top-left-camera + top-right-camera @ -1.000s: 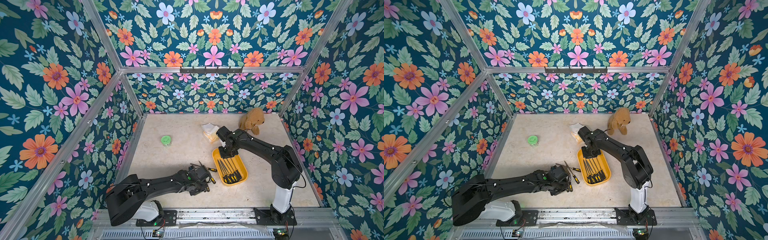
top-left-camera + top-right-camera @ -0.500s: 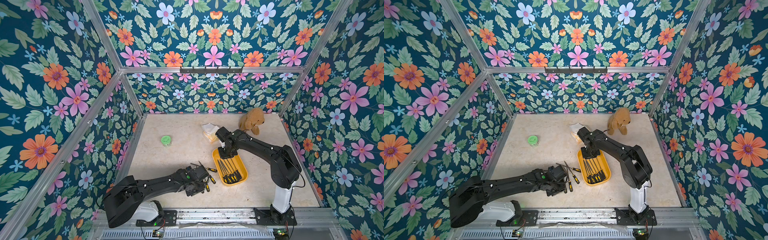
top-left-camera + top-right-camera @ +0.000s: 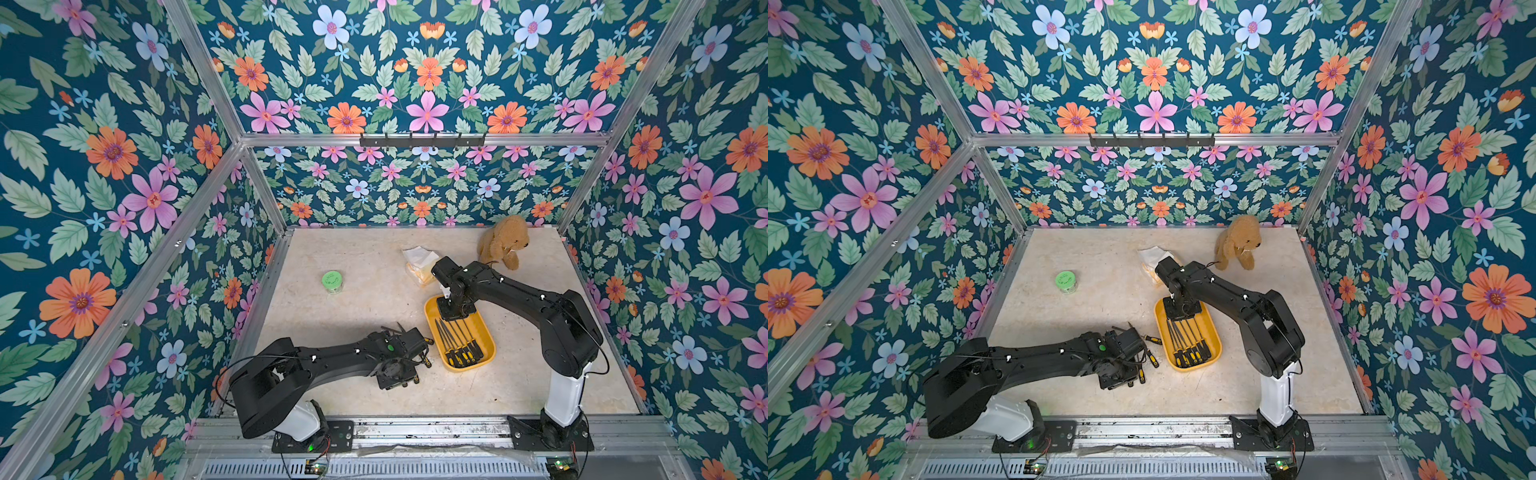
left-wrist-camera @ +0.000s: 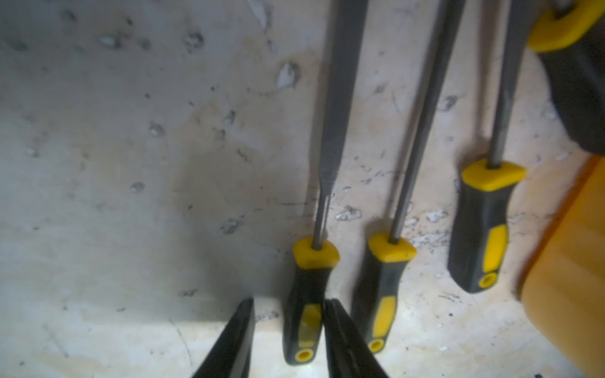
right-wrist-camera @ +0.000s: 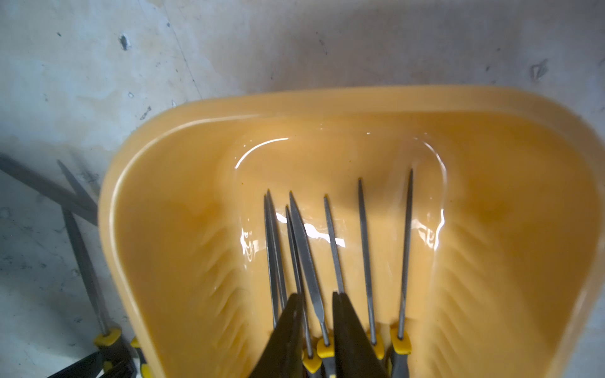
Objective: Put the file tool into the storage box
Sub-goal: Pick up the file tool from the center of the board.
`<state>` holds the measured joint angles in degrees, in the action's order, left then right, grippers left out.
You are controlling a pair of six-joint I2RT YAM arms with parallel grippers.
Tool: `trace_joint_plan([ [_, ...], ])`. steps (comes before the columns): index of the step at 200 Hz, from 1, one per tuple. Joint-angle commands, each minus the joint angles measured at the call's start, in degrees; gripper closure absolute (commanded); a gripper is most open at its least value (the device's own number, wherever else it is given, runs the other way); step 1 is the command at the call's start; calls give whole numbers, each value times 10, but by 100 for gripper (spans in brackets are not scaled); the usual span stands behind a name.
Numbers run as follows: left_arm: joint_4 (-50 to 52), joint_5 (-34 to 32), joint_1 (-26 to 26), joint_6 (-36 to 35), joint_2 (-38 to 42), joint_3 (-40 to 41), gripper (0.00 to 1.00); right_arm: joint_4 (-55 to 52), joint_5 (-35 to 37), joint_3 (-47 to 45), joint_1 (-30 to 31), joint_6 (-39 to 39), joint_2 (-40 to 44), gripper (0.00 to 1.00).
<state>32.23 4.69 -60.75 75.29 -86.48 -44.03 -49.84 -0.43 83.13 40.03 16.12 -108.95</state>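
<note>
- Left claw (image 4: 290,301) is spread either side of the file tool (image 4: 306,294), at its black-and-yellow handle. One finger touches, no pinch yet. The fat handle looks the easiest grab off the flat table (image 3: 353,257).
- That file lies just left of the storage box (image 3: 480,324), lower centre in a top view.
- Right claw (image 5: 316,294), narrowly parted and empty I'd say, hovers over the stored files (image 3: 459,345).

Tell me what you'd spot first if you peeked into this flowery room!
The flowery walls jump out first, with big pink and orange blooms all around. Next comes the bright yellow-orange storage box, a little right of the middle of the table, holding a row of files with black-and-yellow handles. A brown plush dog sits in the far right corner.
</note>
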Motion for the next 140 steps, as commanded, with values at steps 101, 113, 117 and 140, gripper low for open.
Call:
trace_joint_plan([
  [101, -42, 84, 16, -129, 206, 25, 100, 183, -272, -51, -16, 99, 88, 68],
  [113, -43, 92, 17, -141, 205, 23, 100, 241, -318, -76, -16, 139, 98, 67],
  [117, -40, 93, 16, -145, 203, 20, 100, 259, -331, -85, -16, 151, 99, 67],
  [140, -35, 94, 16, -152, 189, 12, 100, 338, -373, -123, -7, 200, 107, 67],
])
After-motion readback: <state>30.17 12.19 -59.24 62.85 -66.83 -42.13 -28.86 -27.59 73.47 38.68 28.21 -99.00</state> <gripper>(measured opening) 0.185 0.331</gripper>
